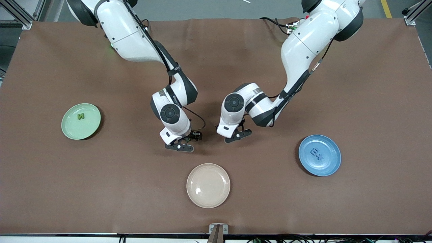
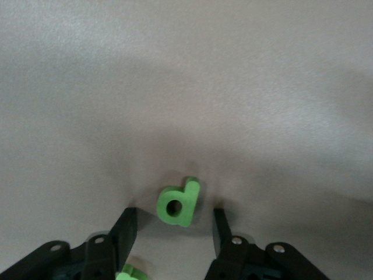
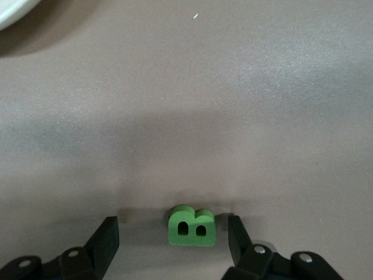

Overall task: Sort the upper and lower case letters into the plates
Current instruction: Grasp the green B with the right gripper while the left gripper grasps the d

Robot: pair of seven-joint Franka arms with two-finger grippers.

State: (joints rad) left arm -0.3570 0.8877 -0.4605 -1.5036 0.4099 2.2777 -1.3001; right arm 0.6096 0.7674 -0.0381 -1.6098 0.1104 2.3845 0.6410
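My left gripper (image 1: 238, 135) is low over the table's middle, open, its fingers either side of a green lowercase "d" (image 2: 178, 202) lying on the mat, not touching it. My right gripper (image 1: 180, 147) is beside it toward the right arm's end, open around a green capital "B" (image 3: 191, 226) lying on the mat. Both letters are hidden under the hands in the front view. The mint green plate (image 1: 72, 130) holds a green "N" (image 1: 80, 116). The blue plate (image 1: 329, 165) holds blue letters (image 1: 317, 153).
An empty cream-beige plate (image 1: 208, 185) lies nearer the front camera than both grippers; its rim shows in the right wrist view (image 3: 14, 9). Another green piece (image 2: 131, 273) shows by the left gripper's finger base. Brown mat (image 1: 371, 101) covers the table.
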